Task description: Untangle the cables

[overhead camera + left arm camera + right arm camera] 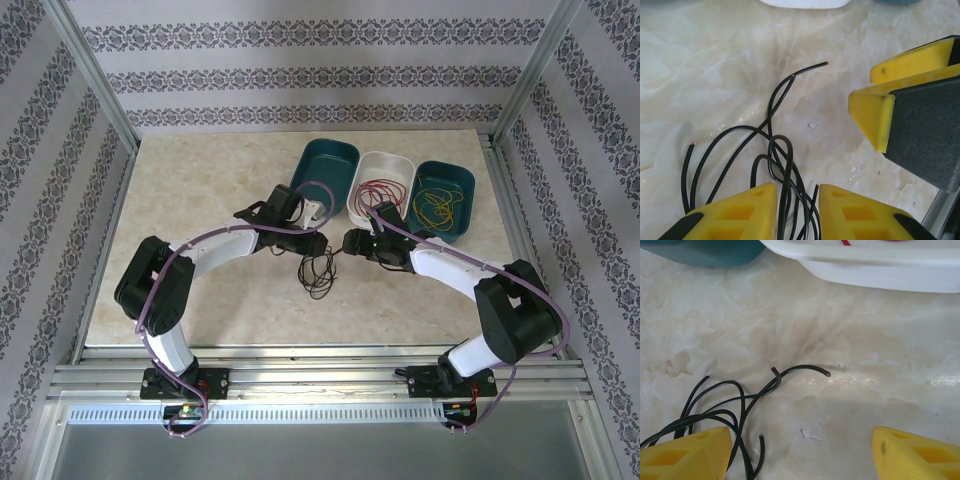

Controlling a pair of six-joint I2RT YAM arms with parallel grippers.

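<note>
We've got the left gripper (797, 210) partly open over the black cables (775, 165) on the table (200, 200) and the right gripper (800, 452) wide open; yanking could tighten the knot.

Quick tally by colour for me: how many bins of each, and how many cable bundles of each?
Teal bins: 2
White bins: 1
Black cable bundles: 1
Red cable bundles: 1
Yellow cable bundles: 1
Total: 6
</note>
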